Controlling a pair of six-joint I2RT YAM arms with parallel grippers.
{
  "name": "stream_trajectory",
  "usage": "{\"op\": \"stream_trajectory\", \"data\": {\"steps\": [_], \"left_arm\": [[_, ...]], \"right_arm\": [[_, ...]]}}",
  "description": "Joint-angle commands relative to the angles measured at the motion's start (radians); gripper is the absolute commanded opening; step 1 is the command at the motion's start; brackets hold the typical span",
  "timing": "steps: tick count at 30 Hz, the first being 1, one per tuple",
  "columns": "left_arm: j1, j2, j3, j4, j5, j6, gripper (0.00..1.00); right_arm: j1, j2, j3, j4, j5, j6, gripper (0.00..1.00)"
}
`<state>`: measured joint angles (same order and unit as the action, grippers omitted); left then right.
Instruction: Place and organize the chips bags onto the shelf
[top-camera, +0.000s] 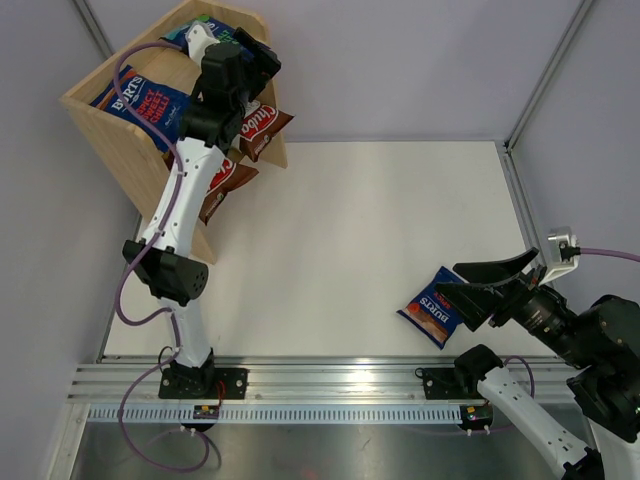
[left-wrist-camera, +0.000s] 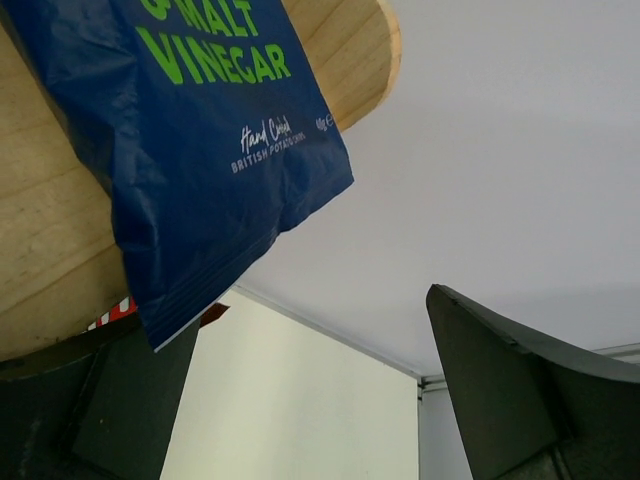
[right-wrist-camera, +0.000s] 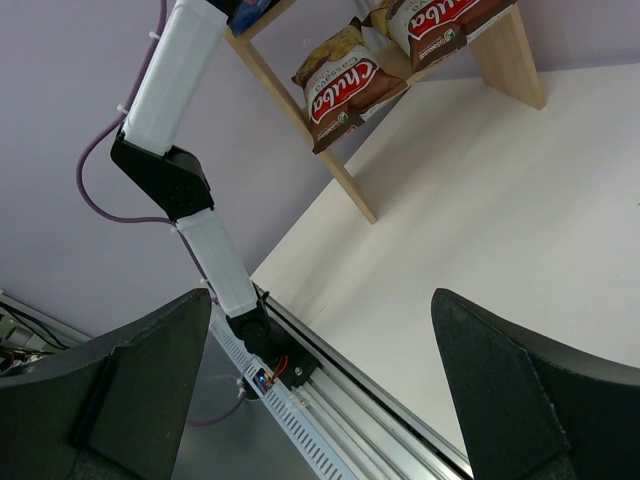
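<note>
At the far left corner of the white tabletop, the left pincer is released, its matte black wedge-shaped fingers spread wide with nothing between them. Just above them hangs the crimped bottom seam of a glossy dark blue chips bag with green vinegar lettering, lying against the pale, grained board of the light natural-wood shelf. A second blue chips bag with a red and white label lies flat in the shelf's upper part. Two brown-and-white Chuba bags with red logos overhang the front edge side by side. From above, the left arm's white link hides part of the nearer one, and its black wrist part of the farther one.

At the near right, the right pincer is also released and empty, pointing left. Beneath its lower finger a small blue chips bag with a red label lies on the tabletop, well apart from the shelf; the finger does not touch the bag.
</note>
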<state>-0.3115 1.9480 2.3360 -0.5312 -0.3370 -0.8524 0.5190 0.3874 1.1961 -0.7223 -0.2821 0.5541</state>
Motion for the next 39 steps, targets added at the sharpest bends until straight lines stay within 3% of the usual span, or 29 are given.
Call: {"op": "stream_trajectory", "data": {"steps": [1, 5, 11, 17, 23, 26, 32, 35, 39], "left_arm": [[0.049, -0.038, -0.063, -0.089, -0.024, 0.059, 0.99], [0.045, -0.061, -0.03, -0.076, 0.059, 0.116, 0.99], [0.04, -0.144, -0.047, -0.119, 0.059, 0.145, 0.99], [0.019, -0.323, -0.251, -0.055, 0.157, 0.179, 0.99], [-0.064, -0.408, -0.208, -0.091, 0.248, 0.289, 0.99], [-0.06, -0.42, -0.152, -0.131, 0.237, 0.337, 0.99], [0.029, -0.344, -0.156, -0.108, 0.392, 0.345, 0.99], [0.031, -0.302, -0.141, -0.095, 0.469, 0.348, 0.99], [-0.023, -0.365, -0.176, -0.012, 0.515, 0.384, 0.99]], "right_arm": [[0.004, 0.011, -0.007, 0.038, -0.019, -0.016, 1.0], [0.004, 0.019, -0.032, 0.046, -0.014, -0.028, 0.99], [0.004, 0.108, -0.116, 0.083, 0.052, -0.083, 1.0], [0.003, 0.35, -0.116, 0.101, 0.222, -0.14, 0.99], [0.0, 0.586, -0.124, 0.126, 0.375, -0.119, 1.0], [-0.005, 0.639, -0.168, 0.196, 0.313, -0.077, 0.99], [-0.005, 0.619, -0.225, 0.299, 0.179, -0.023, 0.99], [-0.005, 0.588, -0.205, 0.258, 0.211, -0.034, 0.99], [-0.005, 0.573, -0.172, 0.173, 0.331, -0.072, 1.0]]}}
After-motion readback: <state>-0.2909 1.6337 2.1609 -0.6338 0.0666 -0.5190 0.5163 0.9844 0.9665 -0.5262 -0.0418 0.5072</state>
